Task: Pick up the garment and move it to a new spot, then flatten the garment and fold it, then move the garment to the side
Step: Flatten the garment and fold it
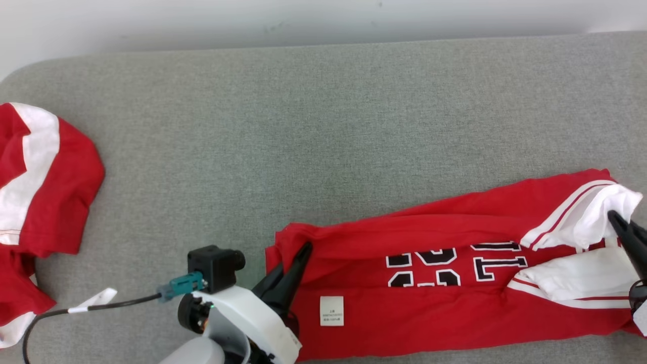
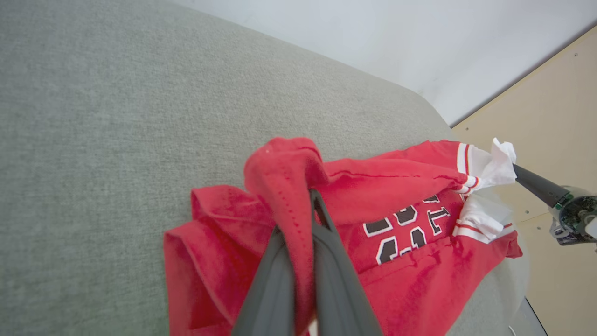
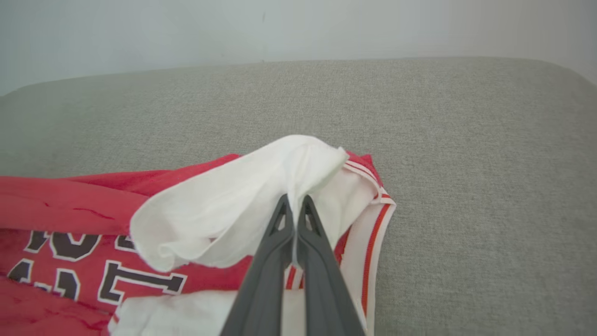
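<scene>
The garment [image 1: 434,283] is a red jersey with white sleeves and black lettering, stretched left to right near the front edge of the grey surface. My left gripper [image 1: 306,248] is shut on its red hem corner, which drapes over the fingers [image 2: 326,261] in the left wrist view. My right gripper [image 1: 612,216] is shut on the white sleeve [image 3: 242,205] at the garment's right end, lifting that fold slightly. In the left wrist view the right gripper [image 2: 515,169] pinches the white cloth at the far right.
A second red and white garment [image 1: 40,192] lies bunched at the left edge of the grey padded surface [image 1: 323,126]. A black cable [image 1: 101,306] trails from my left wrist. A pale wall runs behind, and a beige board panel shows past the surface's right end.
</scene>
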Robot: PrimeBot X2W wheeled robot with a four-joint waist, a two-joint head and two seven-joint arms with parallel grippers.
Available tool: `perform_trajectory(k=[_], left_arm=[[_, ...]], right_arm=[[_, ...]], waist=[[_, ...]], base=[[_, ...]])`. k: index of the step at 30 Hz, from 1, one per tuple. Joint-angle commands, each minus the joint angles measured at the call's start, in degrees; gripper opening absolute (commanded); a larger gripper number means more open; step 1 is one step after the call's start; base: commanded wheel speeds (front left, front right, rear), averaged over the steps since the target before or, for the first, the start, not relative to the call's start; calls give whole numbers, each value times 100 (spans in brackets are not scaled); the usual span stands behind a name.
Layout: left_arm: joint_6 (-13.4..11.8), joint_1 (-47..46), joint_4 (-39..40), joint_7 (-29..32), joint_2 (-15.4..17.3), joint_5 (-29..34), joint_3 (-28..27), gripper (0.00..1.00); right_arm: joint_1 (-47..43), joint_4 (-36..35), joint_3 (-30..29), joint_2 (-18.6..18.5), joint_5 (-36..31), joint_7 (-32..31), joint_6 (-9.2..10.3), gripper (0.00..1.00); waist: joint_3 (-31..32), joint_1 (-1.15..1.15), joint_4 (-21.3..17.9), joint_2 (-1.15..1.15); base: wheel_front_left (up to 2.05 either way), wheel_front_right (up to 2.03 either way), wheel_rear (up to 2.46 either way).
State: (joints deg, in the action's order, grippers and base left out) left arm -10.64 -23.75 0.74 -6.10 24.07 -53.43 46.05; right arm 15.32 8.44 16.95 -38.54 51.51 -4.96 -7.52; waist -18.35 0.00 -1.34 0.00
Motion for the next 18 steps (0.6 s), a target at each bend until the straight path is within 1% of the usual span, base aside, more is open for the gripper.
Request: perform_trajectory(k=[1, 6, 7, 8, 9, 10, 11, 13, 18], left_arm=[[-17, 93, 18, -24, 44, -15, -11, 0], [-22, 142, 61, 42, 39, -51, 44, 0], [-31, 164, 53, 50, 48, -41, 66, 4], [-21, 181, 54, 74, 60, -19, 103, 24], [-7, 215, 58, 85, 49, -33, 135, 49], [-6, 254, 59, 90, 41, -57, 155, 100], [-12, 294, 62, 92, 49, -59, 164, 100], [-55, 393, 40, 94, 94, -92, 177, 100], [-170, 551, 1, -49, 221, 61, 163, 100]], right_arm=[[-88, 14, -24, 34, -62, 53, 7, 0], [-219, 54, -11, 102, -85, 30, 7, 0], [-237, 50, 15, 98, -104, 13, 7, 17], [-257, 78, 5, 92, -130, 27, 7, 34], [-291, 126, -14, 83, -161, 33, 7, 45], [-337, 145, 8, 75, -193, 27, 7, 72], [-391, 153, 33, 71, -193, 3, 7, 100], [-472, 177, 24, 35, -213, -1, 8, 100], [-647, 177, -39, -1, -262, -11, 8, 100]], waist=[[21, 0, -10, 0], [78, 0, -58, 0], [95, 0, -71, 0], [113, 0, -82, 0], [134, 0, -90, 0], [161, 0, -98, 0], [189, 0, -107, 0], [244, 0, -125, 0], [361, 0, -164, 0]], base=[[0, 0, 0], [0, 0, 0], [0, 0, 0], [0, 0, 0], [0, 0, 0], [0, 0, 0], [0, 0, 0], [0, 0, 0], [0, 0, 0]])
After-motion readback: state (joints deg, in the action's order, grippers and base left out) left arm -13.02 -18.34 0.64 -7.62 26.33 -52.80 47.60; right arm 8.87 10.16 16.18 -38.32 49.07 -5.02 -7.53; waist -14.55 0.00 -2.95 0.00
